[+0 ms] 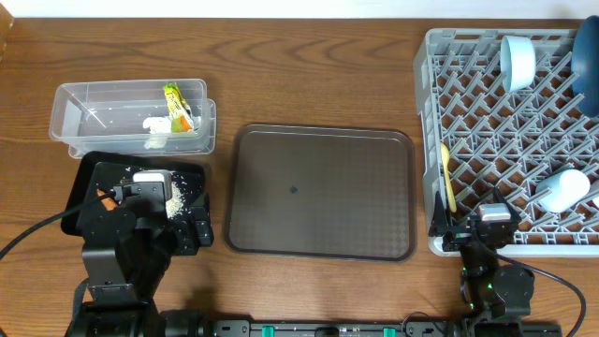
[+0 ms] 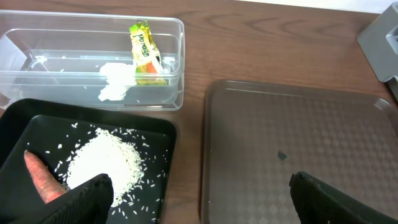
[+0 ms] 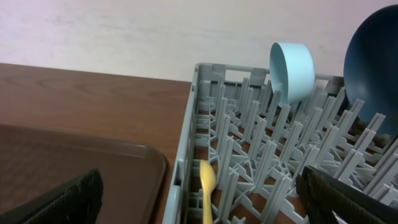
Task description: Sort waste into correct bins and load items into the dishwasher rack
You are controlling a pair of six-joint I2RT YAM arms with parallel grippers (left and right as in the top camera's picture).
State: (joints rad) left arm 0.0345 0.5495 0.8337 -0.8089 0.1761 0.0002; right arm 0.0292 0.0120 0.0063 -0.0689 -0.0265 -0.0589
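The clear tub (image 1: 131,112) holds the snack packet (image 2: 144,53) and the white tissue (image 2: 118,81). In the black tray (image 2: 93,113) lie a heap of rice (image 2: 102,158) and a carrot piece (image 2: 40,177). My left gripper (image 2: 202,208) hangs open and holds nothing, one finger over the rice, the other over the brown tray (image 2: 298,155). The grey rack (image 1: 510,140) holds a light-blue bowl (image 1: 518,56), the dark-blue plate (image 1: 588,51), a pale round vessel (image 1: 564,190) and the cream spoon (image 3: 207,186). My right gripper (image 3: 205,208) stands open and empty at the rack's near-left corner.
The brown tray (image 1: 323,192) lies bare in the middle of the wooden table, between the black tray (image 1: 98,173) and the rack. The left arm's wrist covers the black tray's near edge. The tub sits just behind the black tray.
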